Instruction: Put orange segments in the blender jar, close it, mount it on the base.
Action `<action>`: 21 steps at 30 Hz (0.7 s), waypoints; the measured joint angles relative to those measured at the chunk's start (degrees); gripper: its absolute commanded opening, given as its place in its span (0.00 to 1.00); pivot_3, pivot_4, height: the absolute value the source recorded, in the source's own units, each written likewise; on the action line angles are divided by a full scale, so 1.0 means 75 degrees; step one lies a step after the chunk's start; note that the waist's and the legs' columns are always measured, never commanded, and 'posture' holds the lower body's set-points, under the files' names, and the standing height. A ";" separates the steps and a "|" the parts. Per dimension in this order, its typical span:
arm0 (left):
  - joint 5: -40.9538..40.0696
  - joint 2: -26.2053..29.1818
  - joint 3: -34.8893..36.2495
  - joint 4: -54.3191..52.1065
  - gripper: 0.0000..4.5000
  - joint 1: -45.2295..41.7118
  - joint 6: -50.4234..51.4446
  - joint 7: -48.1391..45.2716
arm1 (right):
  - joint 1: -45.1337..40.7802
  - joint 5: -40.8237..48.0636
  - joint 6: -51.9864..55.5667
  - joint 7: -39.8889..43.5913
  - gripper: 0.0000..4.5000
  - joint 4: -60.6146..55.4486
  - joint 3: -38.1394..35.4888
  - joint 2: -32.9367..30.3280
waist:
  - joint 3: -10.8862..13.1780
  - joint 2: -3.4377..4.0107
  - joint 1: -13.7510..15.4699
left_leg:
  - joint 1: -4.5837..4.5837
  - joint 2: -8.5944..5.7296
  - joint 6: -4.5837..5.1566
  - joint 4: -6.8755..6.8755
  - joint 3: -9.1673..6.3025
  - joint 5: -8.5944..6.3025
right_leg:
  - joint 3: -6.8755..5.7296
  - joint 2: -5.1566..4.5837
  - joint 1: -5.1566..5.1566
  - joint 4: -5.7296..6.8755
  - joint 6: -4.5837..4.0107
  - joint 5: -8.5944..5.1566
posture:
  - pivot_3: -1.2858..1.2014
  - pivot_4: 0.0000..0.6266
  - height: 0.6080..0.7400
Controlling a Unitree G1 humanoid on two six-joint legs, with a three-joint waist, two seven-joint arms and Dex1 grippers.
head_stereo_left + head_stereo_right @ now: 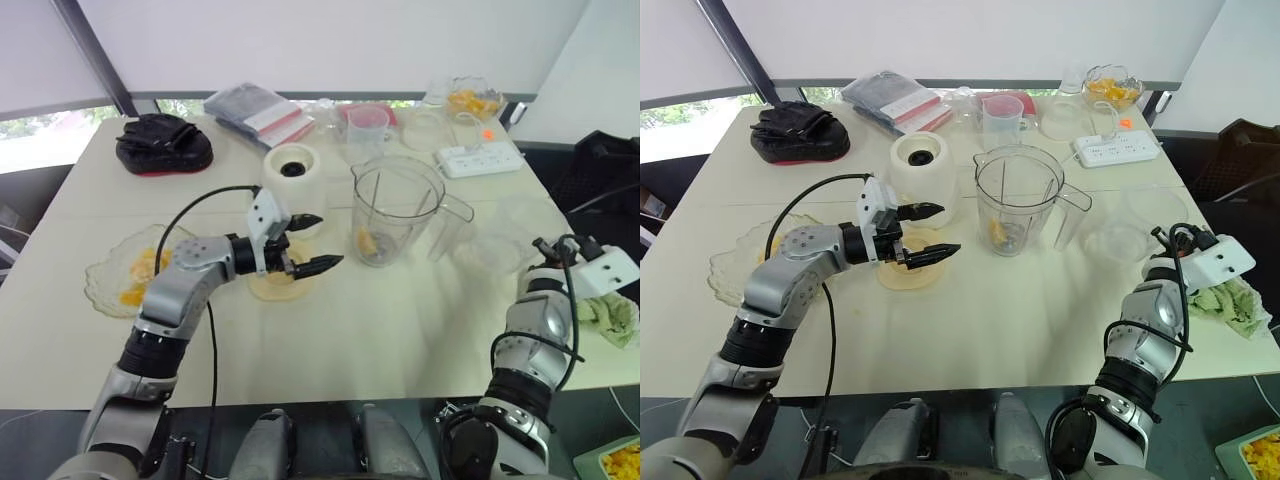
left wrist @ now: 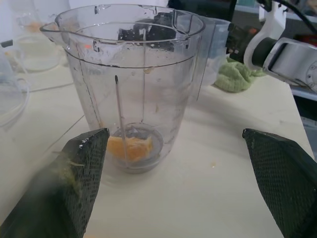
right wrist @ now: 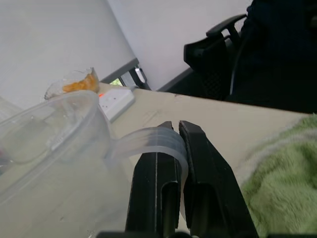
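Note:
The clear blender jar (image 1: 395, 205) stands upright mid-table with one orange segment (image 2: 130, 147) at its bottom. The white blender base (image 1: 295, 172) stands just left of it. A glass plate of orange segments (image 1: 125, 272) lies at the left. My left gripper (image 1: 328, 240) hangs open and empty above a small yellowish saucer (image 1: 278, 287), pointing at the jar (image 2: 133, 84). My right gripper (image 3: 177, 130) is at the table's right edge. Its fingers are shut on the handle of a clear plastic jug.
A green cloth (image 1: 612, 322) lies by the right arm. At the back are a power strip (image 1: 480, 158), a measuring cup (image 1: 367, 128), a bowl of orange pieces (image 1: 472, 100), a packet (image 1: 262, 112) and a black pouch (image 1: 163, 143).

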 measured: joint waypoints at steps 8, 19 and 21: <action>0.0000 0.0117 -0.0001 -0.0015 1.00 0.0039 0.0091 0.0000 | 0.0072 0.0023 -0.0684 0.0036 0.00 0.1080 0.0330 -0.0224 | 0.0000 0.0001 0.0006 | 0.0000 0.0000 -0.0002 0.0001 0.0001 0.0001 | 0.0001 0.0000 0.0000 0.0000 0.0000 0.0000 | 0.52 0.24 1.00; 0.0000 0.0103 -0.0024 -0.0058 1.00 0.0075 0.0094 0.0028 | 0.0329 0.0068 -0.1209 0.0009 0.07 0.1428 0.0688 -0.0529 | 0.0000 0.0000 0.0009 | 0.0001 0.0000 0.0001 0.0003 -0.0002 -0.0001 | 0.0001 0.0000 0.0004 0.0000 0.0000 0.0000 | 0.52 0.24 1.00; 0.0001 0.0092 -0.0026 -0.0058 1.00 0.0076 0.0093 0.0031 | 0.0412 0.0069 -0.1210 -0.0008 0.21 0.1427 0.0758 -0.0550 | 0.0000 0.0000 0.0010 | 0.0002 0.0000 0.0001 0.0004 -0.0001 -0.0001 | 0.0001 0.0000 0.0006 0.0000 0.0000 0.0000 | 0.52 0.24 1.00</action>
